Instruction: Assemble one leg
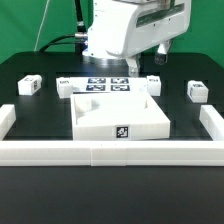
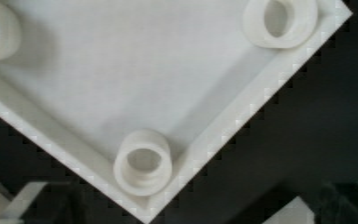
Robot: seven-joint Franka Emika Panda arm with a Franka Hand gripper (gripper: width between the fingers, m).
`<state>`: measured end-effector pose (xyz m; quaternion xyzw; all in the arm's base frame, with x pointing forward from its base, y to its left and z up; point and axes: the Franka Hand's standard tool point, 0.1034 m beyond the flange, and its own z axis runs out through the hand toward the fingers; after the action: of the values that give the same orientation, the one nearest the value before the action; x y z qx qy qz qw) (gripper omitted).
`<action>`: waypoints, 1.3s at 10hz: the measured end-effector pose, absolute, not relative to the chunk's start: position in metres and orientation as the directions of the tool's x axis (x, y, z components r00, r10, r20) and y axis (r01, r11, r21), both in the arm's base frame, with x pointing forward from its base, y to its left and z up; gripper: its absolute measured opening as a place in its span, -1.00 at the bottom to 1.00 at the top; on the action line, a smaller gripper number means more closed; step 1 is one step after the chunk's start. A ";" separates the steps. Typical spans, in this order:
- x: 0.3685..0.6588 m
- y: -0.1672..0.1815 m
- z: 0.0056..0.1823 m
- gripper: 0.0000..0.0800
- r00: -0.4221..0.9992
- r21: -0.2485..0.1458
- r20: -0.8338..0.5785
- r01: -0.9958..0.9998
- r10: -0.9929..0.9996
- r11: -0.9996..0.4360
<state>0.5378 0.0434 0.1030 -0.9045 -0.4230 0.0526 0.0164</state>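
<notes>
Several small white legs with marker tags lie on the black table in the exterior view: two on its left [image 1: 30, 86] [image 1: 67, 87] and two on its right [image 1: 153, 83] [image 1: 196, 91]. My gripper [image 1: 140, 64] hangs high over the back of the table, open and empty, touching none of them. In the wrist view my gripper [image 2: 179, 212] is above a corner of the large white square panel [image 2: 140, 90], and no leg shows there. One round corner recess [image 2: 144, 160] lies just ahead of the fingers [image 2: 23, 204].
The square panel [image 1: 96, 117] lies in the middle of the table. The marker board [image 1: 104, 84] lies flat behind it. Long white border rails run along the exterior view's left [image 1: 8, 120], front [image 1: 110, 153] and right [image 1: 213, 126].
</notes>
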 end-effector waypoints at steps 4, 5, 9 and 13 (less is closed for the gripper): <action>0.537 0.043 0.102 0.62 0.636 -0.077 -0.085 0.763 0.767 -0.642; 0.537 0.043 0.102 0.62 0.636 -0.077 -0.085 0.763 0.767 -0.642; 0.537 0.043 0.101 0.62 0.636 -0.079 -0.086 0.763 0.767 -0.642; 0.534 0.035 0.090 0.62 0.526 -0.051 -0.038 0.848 0.850 -0.528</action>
<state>0.5338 0.0352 0.0903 -0.8735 -0.4859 0.0288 0.0131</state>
